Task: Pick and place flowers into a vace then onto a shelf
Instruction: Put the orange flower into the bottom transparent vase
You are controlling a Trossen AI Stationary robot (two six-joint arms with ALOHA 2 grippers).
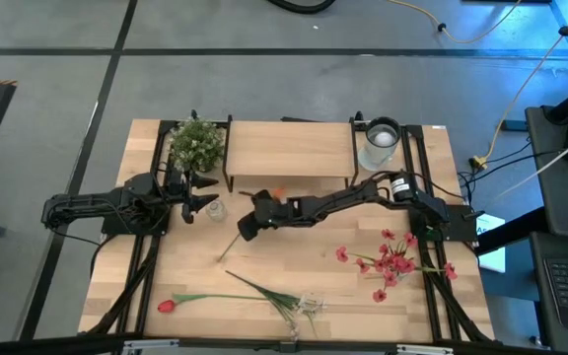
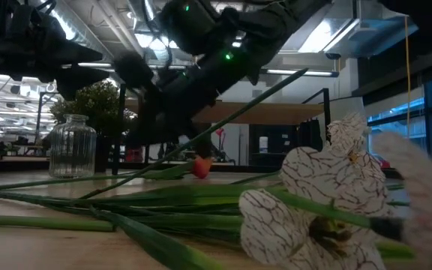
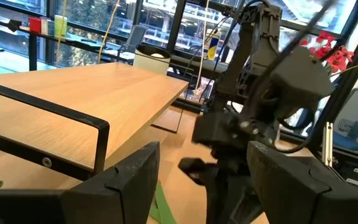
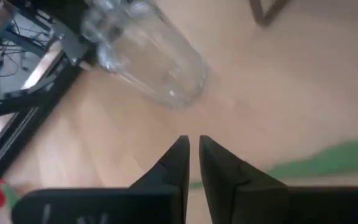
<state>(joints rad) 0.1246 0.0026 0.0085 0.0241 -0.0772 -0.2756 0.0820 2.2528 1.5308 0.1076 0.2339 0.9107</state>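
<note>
Apart from large letters on the white box at the right, no lettering, label, brand, number or sign can be read anywhere.

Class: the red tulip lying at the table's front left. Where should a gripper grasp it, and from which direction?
Grip the red tulip on its thin green stem, just beyond the bloom, coming straight down from above. It lies flat along the table, so fingers can straddle the stem crosswise; the soft bloom would likely crush.

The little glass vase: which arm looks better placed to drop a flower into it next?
The right gripper: it is shut on the orange tulip, stem still lying low along the table, right beside the vase. The left gripper hangs open by the vase, empty.
</note>
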